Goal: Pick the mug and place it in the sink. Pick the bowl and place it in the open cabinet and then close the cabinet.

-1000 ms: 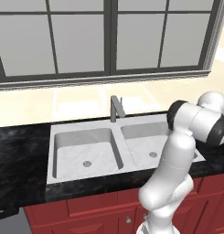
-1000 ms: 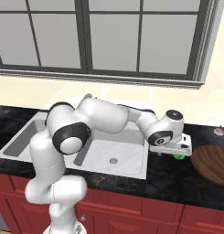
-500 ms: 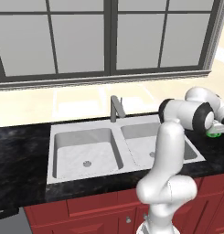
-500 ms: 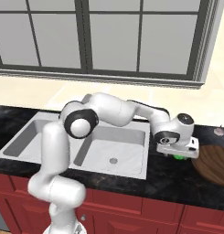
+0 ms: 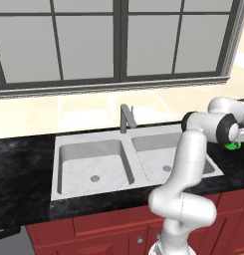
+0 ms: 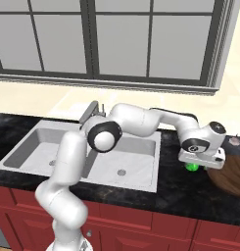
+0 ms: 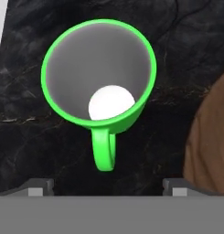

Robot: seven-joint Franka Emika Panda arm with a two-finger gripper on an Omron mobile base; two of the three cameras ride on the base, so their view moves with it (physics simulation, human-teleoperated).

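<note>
A: Nearest to us in the hand view, the gripper (image 7: 104,186) has its two tips set wide, one at each side of the bottom edge, with nothing between them. We read the hand as released.

B: Agreed. Just past the tips we see the mug (image 7: 99,80) upright on the black counter (image 7: 35,141), looked into from above: green rim, grey inside, pale round bottom. Its handle points back toward us, into the gap between the tips. We cannot tell whether the tips touch it.

A: At the right edge of that view we see the brown bowl (image 7: 208,146), just beside the mug but apart from it.

B: From the right base view, we have the arm reaching out to the right over the counter, the hand low over the mug (image 6: 192,165), a small green patch under it. The bowl (image 6: 233,174) lies just right of that.

A: The sink (image 6: 136,162) is left of the mug, both basins bare, faucet (image 6: 90,112) behind.

B: In the left base view we catch a bit of green (image 5: 234,145) beside the hand, right of the sink (image 5: 88,167). The window (image 5: 118,40) is farthest back.
</note>
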